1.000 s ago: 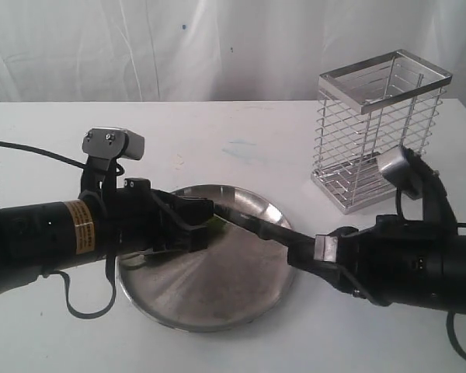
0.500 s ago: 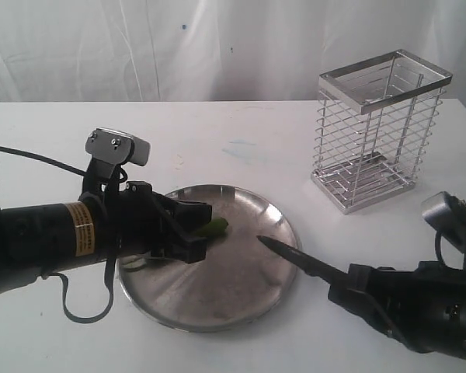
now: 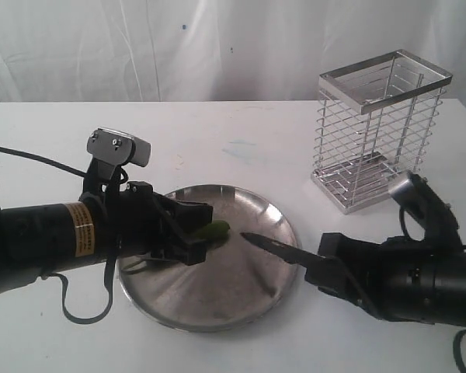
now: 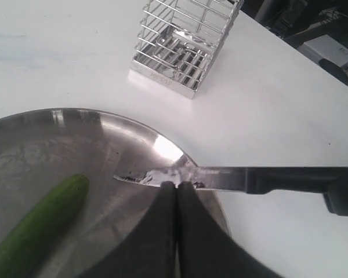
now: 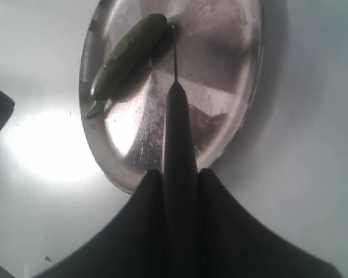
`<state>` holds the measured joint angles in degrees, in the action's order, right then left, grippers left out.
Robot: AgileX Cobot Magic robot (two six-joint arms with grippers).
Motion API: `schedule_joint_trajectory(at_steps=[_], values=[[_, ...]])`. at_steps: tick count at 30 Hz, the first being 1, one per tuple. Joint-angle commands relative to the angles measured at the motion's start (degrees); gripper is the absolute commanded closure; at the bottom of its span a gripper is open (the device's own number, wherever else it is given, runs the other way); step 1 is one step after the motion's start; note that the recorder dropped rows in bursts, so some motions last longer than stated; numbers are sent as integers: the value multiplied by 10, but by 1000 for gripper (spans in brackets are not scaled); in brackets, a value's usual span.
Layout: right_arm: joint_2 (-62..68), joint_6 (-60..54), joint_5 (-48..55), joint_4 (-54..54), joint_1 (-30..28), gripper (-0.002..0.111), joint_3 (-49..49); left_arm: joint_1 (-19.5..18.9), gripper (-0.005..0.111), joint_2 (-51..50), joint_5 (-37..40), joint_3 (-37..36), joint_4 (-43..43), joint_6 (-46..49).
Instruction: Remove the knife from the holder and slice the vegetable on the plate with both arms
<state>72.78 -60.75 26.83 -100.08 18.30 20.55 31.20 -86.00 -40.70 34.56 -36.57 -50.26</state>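
White worktop (image 3: 241, 132) carries a wide round brushed-steel plate (image 3: 217, 299) near the front and a tall silver wire basket holder (image 3: 380, 128) standing upright well behind and to the right of it, nothing in it. Slim glossy green cucumber, the vegetable (image 5: 127, 55), lies on the plate's left half, stem end towards the rim. Right gripper (image 5: 180, 185) is clamped round the handle of the all-black kitchen knife (image 3: 276, 247) (handle sits between the two black fingers in the right wrist view), blade pointing left over the plate, tip just beside the cucumber's blunt end; contact cannot be told. Blade hangs roughly level above the plate, right of the plate's centre. Left gripper (image 4: 177, 191) has its two dark fingers pressed together with nothing between them, sitting over the plate beside the cucumber, not gripping it. Thick black left arm (image 3: 46, 237) with yellowish label comes in from the left, black right arm (image 3: 419, 280) from the right.
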Motion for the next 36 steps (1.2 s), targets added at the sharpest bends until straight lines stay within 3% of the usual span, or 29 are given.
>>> schedule_joint_trajectory(at_steps=[1,4,8,13,29,36], values=[[79,-9,23,1,-1,108,29,-2,107,7,3,2,-53,-6],[115,-39,52,1,-1,108,41,-2,107,7,3,2,-70,-9],[149,-42,17,1,-1,108,42,-2,107,7,3,2,-70,-9],[189,-70,86,1,-1,108,45,-2,107,7,2,2,-70,-9],[234,-61,103,1,-1,64,56,-2,107,7,2,2,-72,-9],[234,-61,98,1,-1,63,61,-2,107,7,5,2,-103,-27]])
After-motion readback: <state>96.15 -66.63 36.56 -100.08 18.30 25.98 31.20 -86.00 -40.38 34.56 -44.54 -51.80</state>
